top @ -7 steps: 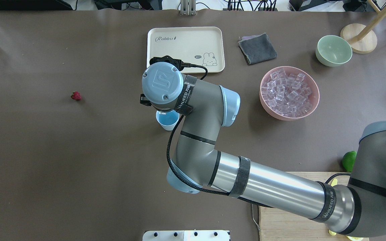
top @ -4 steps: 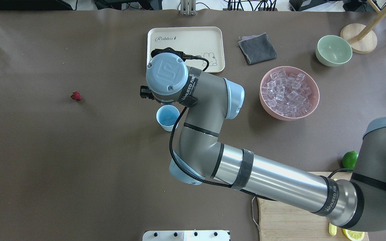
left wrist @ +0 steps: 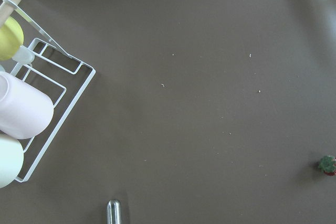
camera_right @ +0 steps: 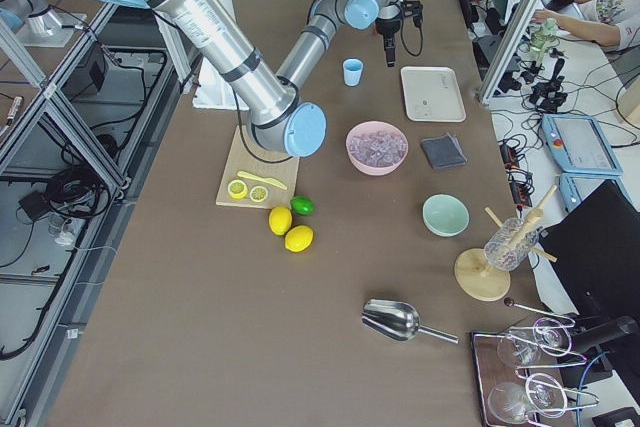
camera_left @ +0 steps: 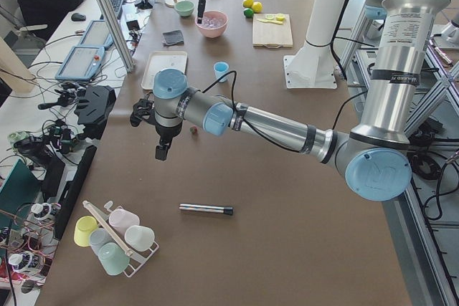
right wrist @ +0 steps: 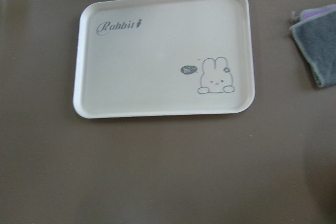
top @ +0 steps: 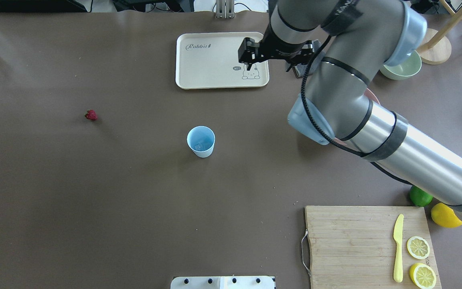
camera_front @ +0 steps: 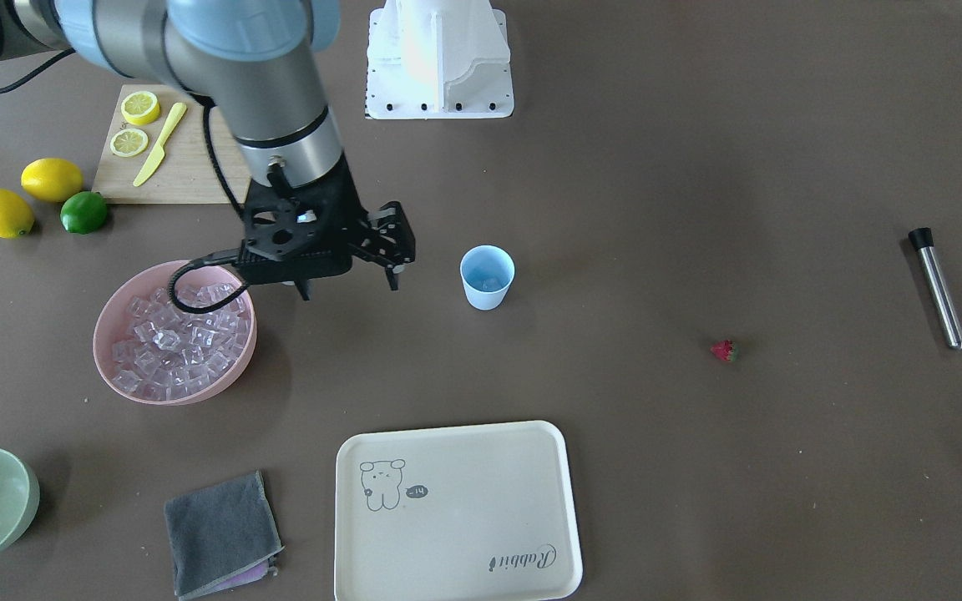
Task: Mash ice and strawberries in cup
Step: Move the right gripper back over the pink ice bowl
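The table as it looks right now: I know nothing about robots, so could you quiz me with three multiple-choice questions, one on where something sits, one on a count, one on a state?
1. Where is the strawberry?
A on the bare table, apart from the cup
B inside that cup
C leaning against that cup

2. How many lemon slices lie on the cutting board?
A one
B two
C four

3. How does the cup stand?
A upright
B on its side
C upside down

Answers:
1 A: it lies alone on the brown surface, well to one side of the cup.
2 B: two cut rounds show at the board's corner.
3 A: its open mouth faces up.
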{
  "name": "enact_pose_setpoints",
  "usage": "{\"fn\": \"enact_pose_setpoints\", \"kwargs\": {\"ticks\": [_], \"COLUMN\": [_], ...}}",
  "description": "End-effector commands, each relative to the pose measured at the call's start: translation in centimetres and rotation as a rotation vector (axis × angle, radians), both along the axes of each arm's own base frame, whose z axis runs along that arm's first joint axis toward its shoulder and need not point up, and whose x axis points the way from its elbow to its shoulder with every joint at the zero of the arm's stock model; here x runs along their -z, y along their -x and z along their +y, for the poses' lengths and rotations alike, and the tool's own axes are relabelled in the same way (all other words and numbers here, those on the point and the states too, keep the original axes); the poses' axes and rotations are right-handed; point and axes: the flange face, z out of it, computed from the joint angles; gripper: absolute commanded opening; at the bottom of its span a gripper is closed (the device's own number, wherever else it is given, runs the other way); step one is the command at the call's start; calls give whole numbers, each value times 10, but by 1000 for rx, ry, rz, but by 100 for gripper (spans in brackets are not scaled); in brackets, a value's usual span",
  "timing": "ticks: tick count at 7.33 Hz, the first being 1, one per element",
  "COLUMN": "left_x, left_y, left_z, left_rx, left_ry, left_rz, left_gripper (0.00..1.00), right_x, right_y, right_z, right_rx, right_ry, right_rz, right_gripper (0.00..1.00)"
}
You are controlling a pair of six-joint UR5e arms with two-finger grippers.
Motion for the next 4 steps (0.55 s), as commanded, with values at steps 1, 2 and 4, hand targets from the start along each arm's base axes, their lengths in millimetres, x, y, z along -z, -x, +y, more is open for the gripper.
{"fn": "enact_pose_setpoints", "kwargs": {"ticks": [1,2,4], "left_x": [5,12,12], "left_y": [0,0,0], "left_z": [1,2,1], "left_rx": [8,31,32], "left_ry": [0,7,8], "left_rz": [6,15,15], "left_gripper": [98,98,98], "right_x": [-153,-204,-204], "right_y": [-82,-84,-54], "right_z": [-16,-13,0], "right_rx": [104,104,68], "right_ry": [-84,-105,-103], "right_rz": [118,119,49], "right_gripper": [98,98,97]}}
